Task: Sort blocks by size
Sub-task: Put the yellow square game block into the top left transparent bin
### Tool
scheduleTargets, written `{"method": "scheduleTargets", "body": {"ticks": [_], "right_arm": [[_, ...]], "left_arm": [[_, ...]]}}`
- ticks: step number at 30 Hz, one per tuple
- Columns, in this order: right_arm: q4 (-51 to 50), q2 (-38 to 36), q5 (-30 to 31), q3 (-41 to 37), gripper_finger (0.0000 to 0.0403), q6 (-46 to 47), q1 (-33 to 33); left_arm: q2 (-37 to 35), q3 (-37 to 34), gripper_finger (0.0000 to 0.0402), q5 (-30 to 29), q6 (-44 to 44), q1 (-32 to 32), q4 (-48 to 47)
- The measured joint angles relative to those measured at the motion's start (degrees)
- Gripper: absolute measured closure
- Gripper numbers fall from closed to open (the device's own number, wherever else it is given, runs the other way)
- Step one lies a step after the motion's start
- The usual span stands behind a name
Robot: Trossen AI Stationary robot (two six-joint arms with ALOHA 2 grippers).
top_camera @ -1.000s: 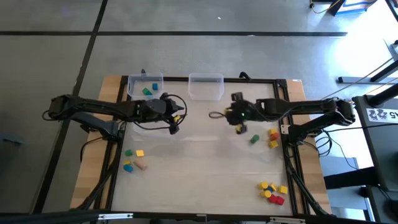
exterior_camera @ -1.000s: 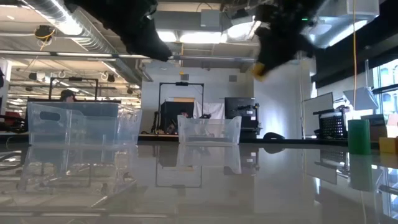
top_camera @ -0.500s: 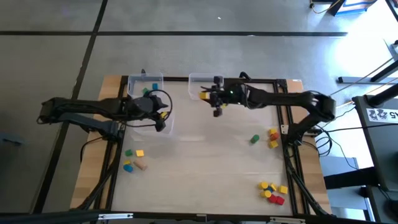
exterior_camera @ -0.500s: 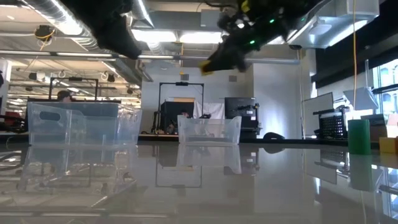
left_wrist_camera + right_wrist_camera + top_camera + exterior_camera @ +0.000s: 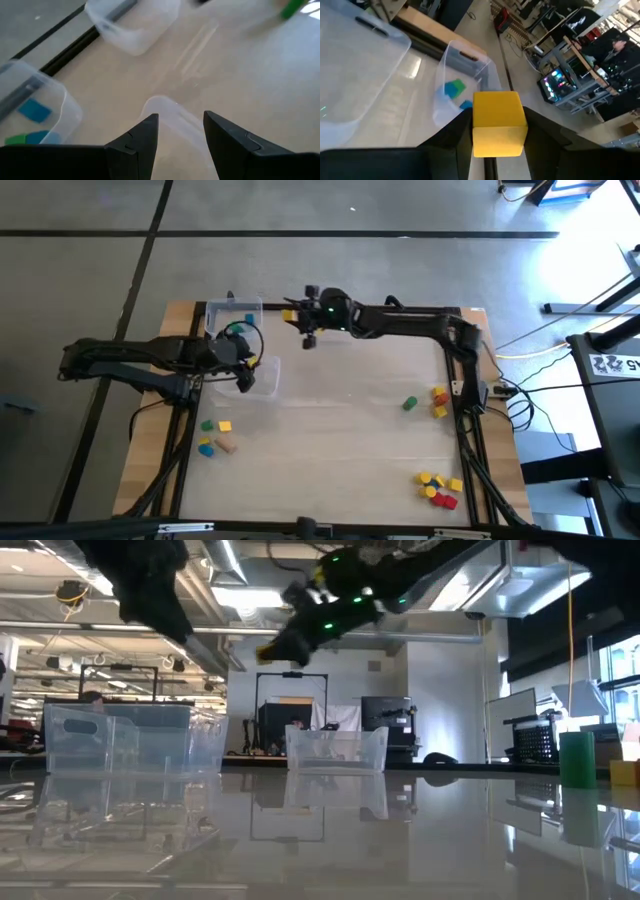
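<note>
My right gripper [image 5: 298,315] is shut on a yellow block [image 5: 499,122], high above the far edge between the two far clear bins; the block also shows in the high view [image 5: 289,314] and the low view [image 5: 268,652]. The far-left bin [image 5: 232,313] holds blue and green blocks [image 5: 455,89]. My left gripper [image 5: 180,125] is open and empty over a third clear bin [image 5: 262,380]. Loose blocks lie on the table at the near left [image 5: 214,436], the right [image 5: 438,402] and the near right [image 5: 438,488], and a green one [image 5: 409,403] lies alone. My right gripper pinches the yellow block by two opposite sides [image 5: 476,125] between its two fingers. The fingers come about level from the table's right. The block is lifted clear, high above the table, with one face toward the wrist camera.
The middle far bin [image 5: 336,748] stands under my right arm. A black frame rail [image 5: 400,308] runs along the table's far edge. The table's middle [image 5: 340,430] is bare.
My right gripper has carried the yellow block from the table's right middle toward the far left, up to the far bins, and stays shut on it. My left gripper has drawn back toward the table's left edge.
</note>
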Motion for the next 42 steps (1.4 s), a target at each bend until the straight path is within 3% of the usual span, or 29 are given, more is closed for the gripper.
{"method": "scheduleTargets", "body": {"ticks": [9, 21, 30, 42], "right_arm": [[2.9, 13.5, 0.0, 17.4, 0.0256, 0.2, 0.1], [10.7, 30.2, 1.2, 33.9, 0.0255, 0.7, 0.1], [13.0, 37.2, 2.0, 38.1, 0.0255, 1.7, 0.1], [14.4, 37.7, 5.5, 38.1, 0.0255, 3.6, 0.1]], "left_arm": [[-7.5, 0.7, 0.0247, -0.7, 1.4, -0.6, 0.2], [-8.6, 0.7, 0.0247, -0.8, 0.4, -0.7, 0.3], [-8.6, -0.6, 0.0247, -0.8, 1.8, -0.7, 2.2], [-8.3, -1.0, 0.0247, -0.8, 3.5, -0.6, 2.7]]}}
